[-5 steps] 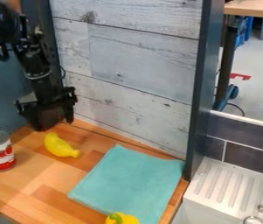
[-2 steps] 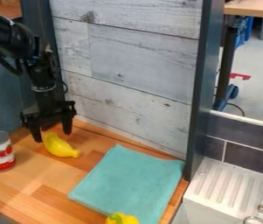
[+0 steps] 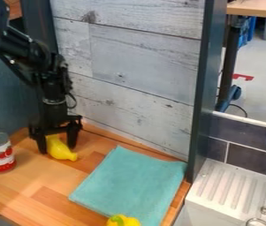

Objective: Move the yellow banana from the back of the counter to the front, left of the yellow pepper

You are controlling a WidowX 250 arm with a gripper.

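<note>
The black gripper (image 3: 57,145) is low over the wooden counter at the left, its fingers apart with one on each side of a yellow, banana-like toy (image 3: 60,149). The toy's upper end lies between the fingers and under the gripper's body, which hides part of it. Its narrow end points out to the lower right. To the left of the gripper stands a can (image 3: 0,154) with a white and red label. A folded turquoise cloth (image 3: 132,183) lies to the right of the toy.
A yellow object with a green top (image 3: 123,220) sits at the cloth's near edge. Behind the wooden counter (image 3: 37,176) rises a grey plank wall (image 3: 135,66). A dark post (image 3: 203,97) and a white sink (image 3: 232,190) are at the right.
My gripper has come down and slightly right, from above and behind the yellow toy to around it. Its fingers now show spread. The toy's narrow end has shifted very slightly left.
</note>
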